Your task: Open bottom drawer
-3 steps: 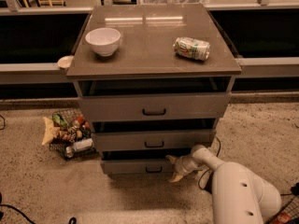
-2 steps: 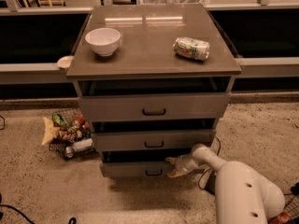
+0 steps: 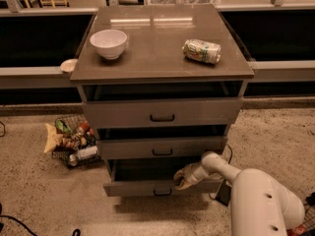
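My gripper (image 3: pixel 184 177) sits at the top edge of the bottom drawer (image 3: pixel 132 187), just right of the small black bar handle (image 3: pixel 163 192) and not on it. It touches the lip of the drawer front and reaches a little into the dark gap behind it. Whether it is clamped on that lip or only hooked against it, I cannot tell from this angle. Nothing else is in its hold. The white arm (image 3: pixel 219 165) runs back from it toward the lower right, low over the floor.

I judge this to be the pulling step, at its end. The bottom drawer stands out from the cabinet, lowest of the three, with a strip of its shadowed inside showing above the front. The next move, as I read it, is to open the gripper and let go of the drawer front. If the hold is only a hook, it could slip off the lip.

Above it, the middle drawer (image 3: pixel 162 147) and top drawer (image 3: pixel 123 114) also show dark gaps over their fronts. On the cabinet top (image 3: pixel 157 58) a white bowl (image 3: pixel 109 43) stands at the left and a can (image 3: pixel 202 51) lies on its side at the right, well apart. A wire basket (image 3: pixel 69 144) of packets rests on the floor to the cabinet's left.
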Robot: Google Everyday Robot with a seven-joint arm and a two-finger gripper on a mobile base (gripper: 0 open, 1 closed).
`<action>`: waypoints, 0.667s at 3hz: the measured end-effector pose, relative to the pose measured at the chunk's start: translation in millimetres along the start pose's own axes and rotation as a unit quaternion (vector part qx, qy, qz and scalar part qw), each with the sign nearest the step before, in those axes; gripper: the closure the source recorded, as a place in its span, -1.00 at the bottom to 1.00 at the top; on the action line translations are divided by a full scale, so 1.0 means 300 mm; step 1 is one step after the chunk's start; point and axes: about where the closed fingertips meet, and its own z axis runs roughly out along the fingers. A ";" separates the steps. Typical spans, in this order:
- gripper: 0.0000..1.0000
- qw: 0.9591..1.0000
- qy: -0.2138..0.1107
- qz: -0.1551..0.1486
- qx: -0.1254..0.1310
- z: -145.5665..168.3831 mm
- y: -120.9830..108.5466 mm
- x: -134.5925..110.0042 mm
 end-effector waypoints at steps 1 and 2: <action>0.62 1.000 0.000 0.000 0.000 0.000 0.000 0.000; 0.18 1.000 0.000 0.000 0.000 0.000 0.000 0.000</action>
